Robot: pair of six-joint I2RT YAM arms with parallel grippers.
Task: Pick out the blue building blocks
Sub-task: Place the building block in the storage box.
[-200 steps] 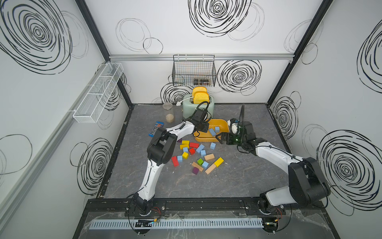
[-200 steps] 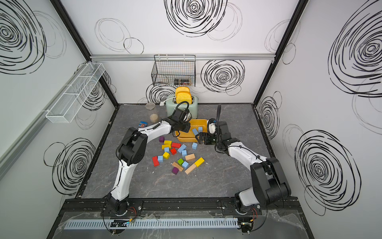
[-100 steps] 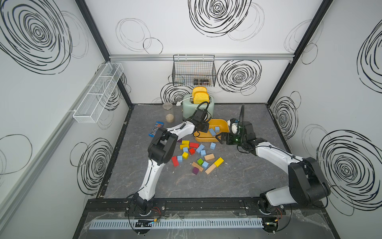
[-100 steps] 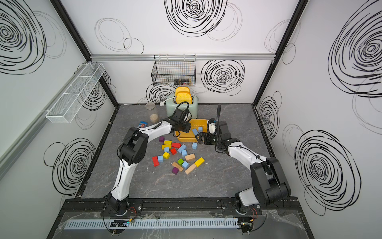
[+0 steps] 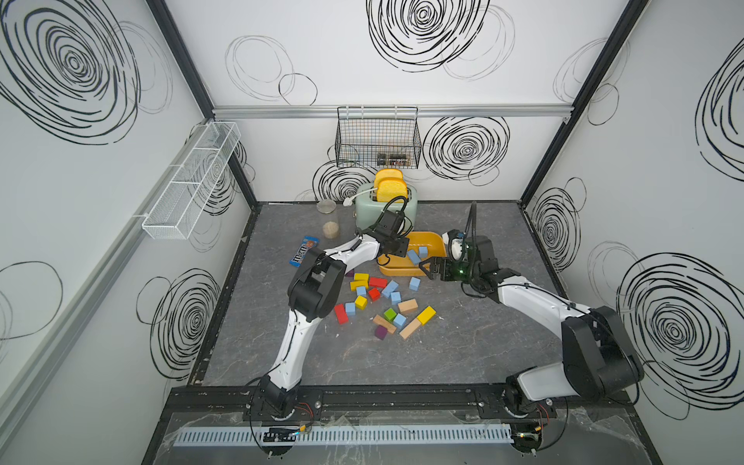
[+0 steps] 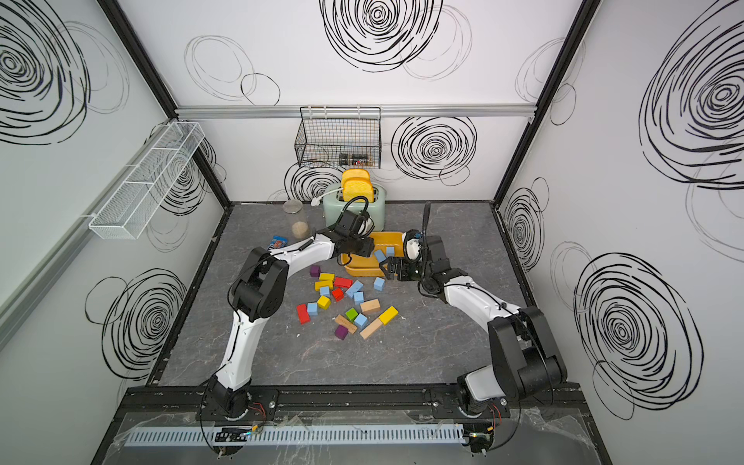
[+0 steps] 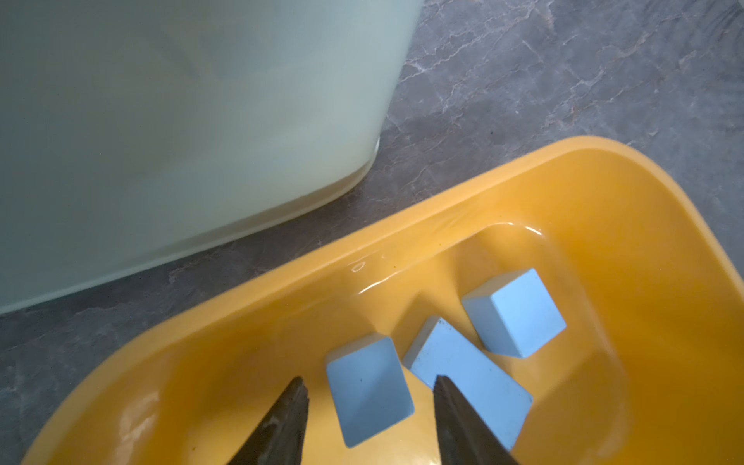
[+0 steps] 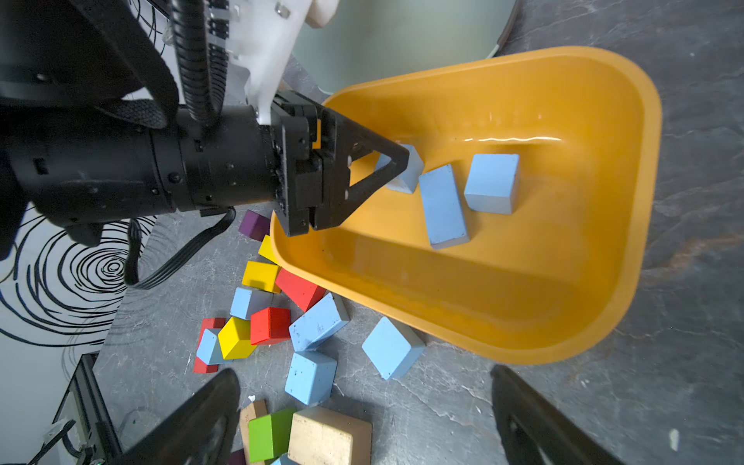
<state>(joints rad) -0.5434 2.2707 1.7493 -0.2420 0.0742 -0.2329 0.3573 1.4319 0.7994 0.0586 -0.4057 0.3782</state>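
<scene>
While the left gripper (image 7: 369, 378) hangs over the glossy yellow plastic tub (image 7: 443, 201), its jaws are seen partly spread with nothing clamped. A gap is visible between one fingertip and the light-blue cube (image 7: 368, 396) lying below. Three of the matte light-blue building blocks (image 8: 493, 183) are counted in the tub: that cube, an oblong brick (image 7: 467, 378) and a second cube (image 7: 515, 314). Six more are noted loose on the grey marbled tabletop (image 5: 463, 342), just near of the tub, mixed among red, yellow, green, purple and plain-wood blocks (image 5: 407, 306). The right gripper (image 5: 428, 269) is held wide open and empty at the tub's near right rim.
</scene>
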